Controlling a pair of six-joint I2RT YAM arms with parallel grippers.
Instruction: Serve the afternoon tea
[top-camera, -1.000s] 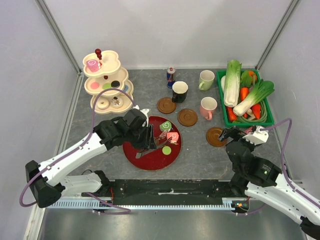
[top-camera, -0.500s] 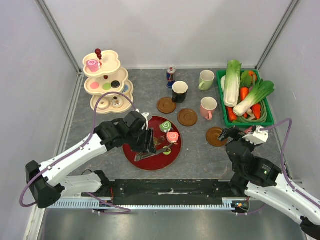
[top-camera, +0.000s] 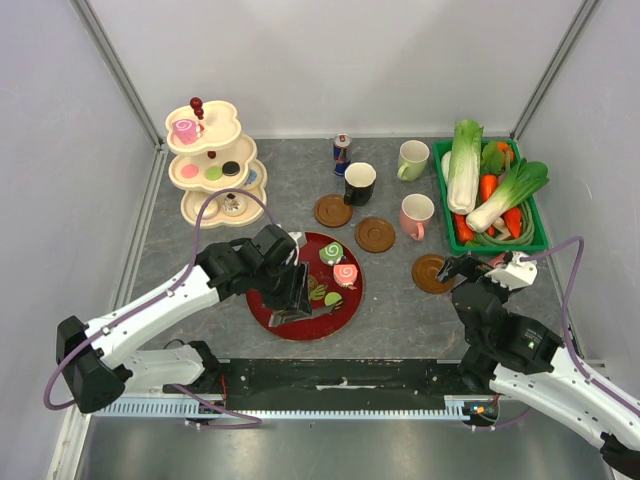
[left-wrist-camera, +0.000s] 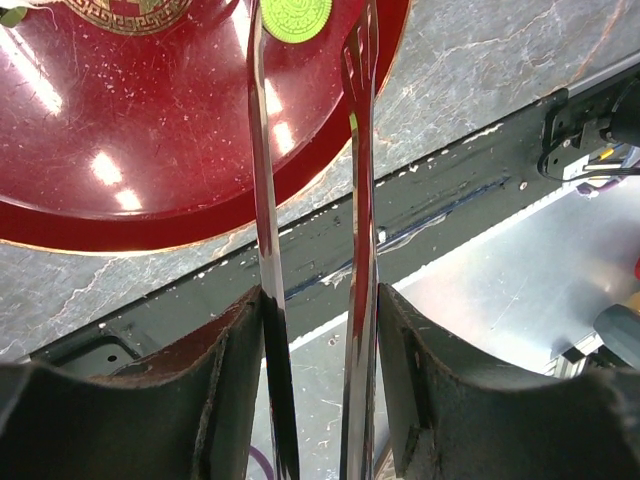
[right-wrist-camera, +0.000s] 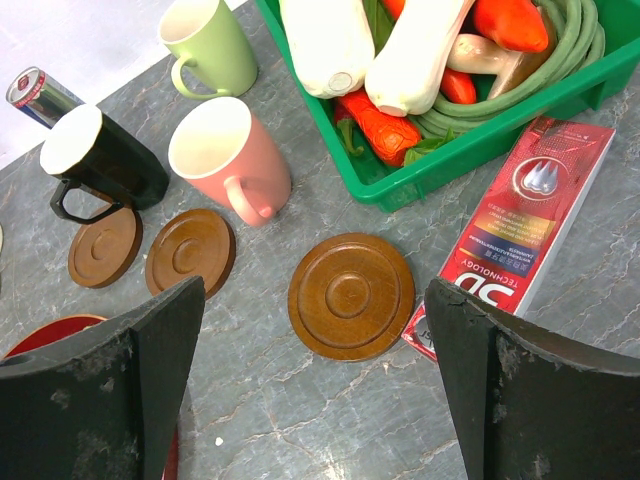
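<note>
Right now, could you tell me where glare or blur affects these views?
Left wrist: white glare spots on the glossy red plate and streaks along the metal tongs; the near left fingers look soft. Right wrist: even light, pink mug sharp, right fingers dark. Top external: evenly lit, soft shadows, no strong glare.

A grey marbled tabletop (top-camera: 400, 310) carries a green crate (right-wrist-camera: 470, 150) at its right side. In the crate lie a pale napa cabbage (top-camera: 464, 165), a bok choy (top-camera: 510, 192), orange carrots (top-camera: 487, 186) and a coiled green strand (right-wrist-camera: 585, 40). A red toothpaste box (right-wrist-camera: 525, 215) lies flat just in front of the crate. Just beside its near corner sits a round wooden coaster (top-camera: 433, 273). Two more coasters (top-camera: 375, 234) (top-camera: 333, 210) lie side by side further left. A red-and-blue drink can (top-camera: 342, 153) stands upright near the back edge.
</note>
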